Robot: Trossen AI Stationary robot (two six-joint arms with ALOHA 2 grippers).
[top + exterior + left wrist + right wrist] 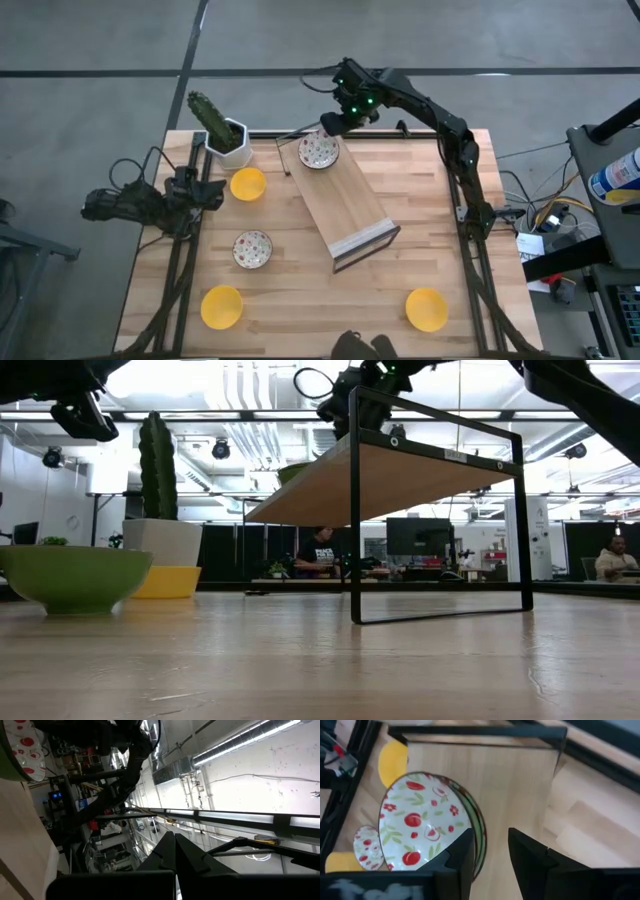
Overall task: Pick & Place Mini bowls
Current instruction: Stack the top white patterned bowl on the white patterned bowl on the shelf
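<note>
The patterned bowl (319,151) is small, round and shallow, white inside with red flowers and thin green leaves, and green on its outer wall. It sits at the far end of a wooden shelf (345,205) on a dark metal frame, which stands raised above the desk (430,180).

The right pincer (335,122) is just beyond the bowl's far edge. In the right wrist view its two dark fingers (462,857) stand apart with a clear gap between them — one finger overlaps the bowl's rim (422,822), the other is over bare shelf wood beside it. The fingers are parted and do not clamp the bowl; whether the nearer finger touches the rim I cannot tell.

Other bowls lie on the desk below. A second patterned bowl (252,249) sits left of the shelf, a yellow bowl (248,184) lies near the cactus pot (230,140), another yellow bowl (221,307) is at the near left, and a third yellow bowl (427,308) is at the near right.

The left pincer (215,193) waits at the desk's left edge — fingers closed together, holding nothing.
</note>
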